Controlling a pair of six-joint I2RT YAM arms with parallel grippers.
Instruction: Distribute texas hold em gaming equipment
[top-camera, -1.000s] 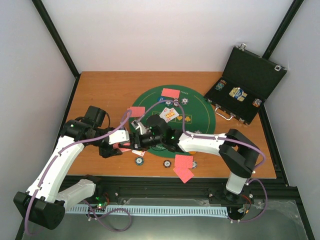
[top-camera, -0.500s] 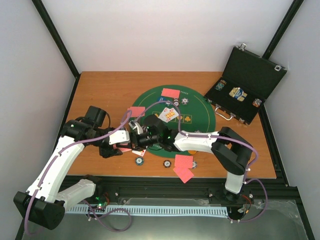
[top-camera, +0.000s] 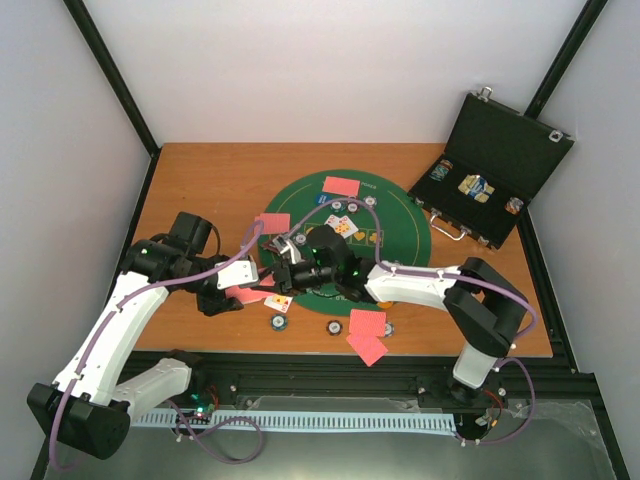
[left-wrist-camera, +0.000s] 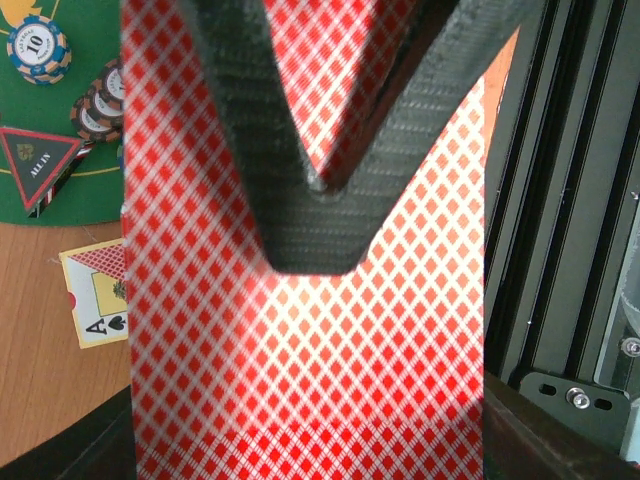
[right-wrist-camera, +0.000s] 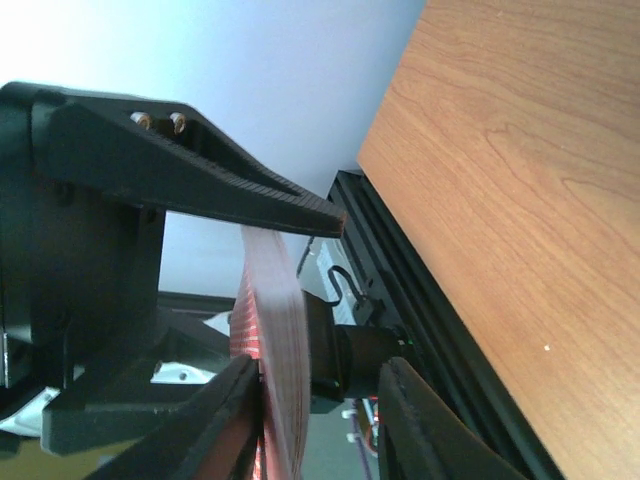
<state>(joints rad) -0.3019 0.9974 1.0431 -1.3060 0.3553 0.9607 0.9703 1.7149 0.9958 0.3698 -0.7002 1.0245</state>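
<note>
Overhead view of a card table.

- **Arms:** Two robot arms, the left arm (top-camera: 113, 327) at lower left and the right arm (top-camera: 415, 286) at lower right.
- **Mat and case:** One round green mat (top-camera: 405, 225) at centre. One open black case (top-camera: 505, 140) at upper right, holding three small clusters too small to count.
- **Cards:** Four face-down cards (top-camera: 341, 185) lie singly: one at the mat's top, one at its left edge, two together below it. One deck (top-camera: 247, 294) sits left of centre; its cards cannot be counted. Of the face-up cards (top-camera: 340, 226), at least two are mid-mat and one is at the mat's lower left.
- **Chips:** More than six loose chips (top-camera: 332, 326), including three in a row below the mat and three near its top.
- **Marker:** The left wrist close-up shows one triangular marker (left-wrist-camera: 35, 165) at its left edge.
</note>
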